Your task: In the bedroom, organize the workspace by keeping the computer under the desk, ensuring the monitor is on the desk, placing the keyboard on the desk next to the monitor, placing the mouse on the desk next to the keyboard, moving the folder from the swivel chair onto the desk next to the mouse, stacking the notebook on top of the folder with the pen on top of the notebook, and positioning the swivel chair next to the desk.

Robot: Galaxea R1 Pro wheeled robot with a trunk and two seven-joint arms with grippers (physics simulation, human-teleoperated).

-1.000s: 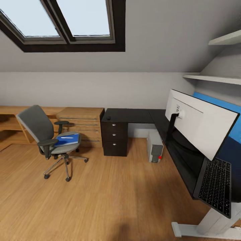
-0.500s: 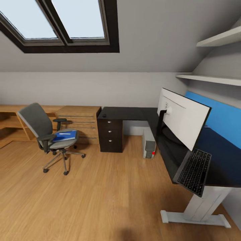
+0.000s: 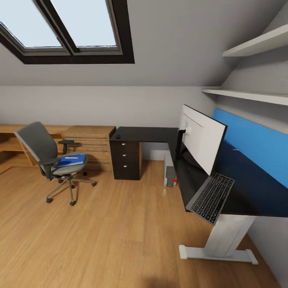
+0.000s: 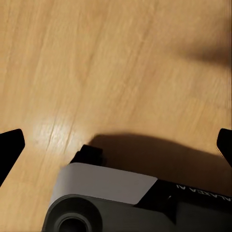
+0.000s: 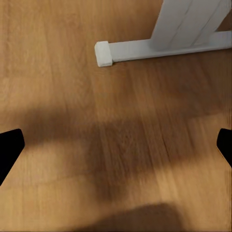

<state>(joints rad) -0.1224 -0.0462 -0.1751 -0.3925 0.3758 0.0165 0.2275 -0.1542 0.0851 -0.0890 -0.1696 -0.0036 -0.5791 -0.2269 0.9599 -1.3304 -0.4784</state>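
Note:
The grey swivel chair (image 3: 45, 154) stands on the floor at the left, apart from the desk. The blue folder (image 3: 72, 160) lies on its seat with a thin white streak on top; I cannot tell if that is the pen. The black L-shaped desk (image 3: 154, 135) carries the monitor (image 3: 202, 138), white back toward me. The keyboard (image 3: 212, 197) lies tilted over the desk's front edge. A small dark mouse (image 3: 118, 136) sits on the far wing. The grey computer (image 3: 170, 176) stands under the desk. The notebook is out of view. My left gripper (image 4: 116, 145) and right gripper (image 5: 116, 145) hang open over bare floor.
A black drawer unit (image 3: 127, 160) stands under the desk's far wing, beside low light-wood shelf units (image 3: 86, 142). The desk's white foot (image 5: 159, 48) lies close to my right gripper. Wall shelves (image 3: 248, 94) and a blue panel (image 3: 256, 142) are at the right. Wood floor (image 3: 108, 232) stretches ahead.
The whole picture has shifted: the camera has drawn back and turned, so chair, desk and monitor look smaller and sit further left. None of the things themselves has moved.

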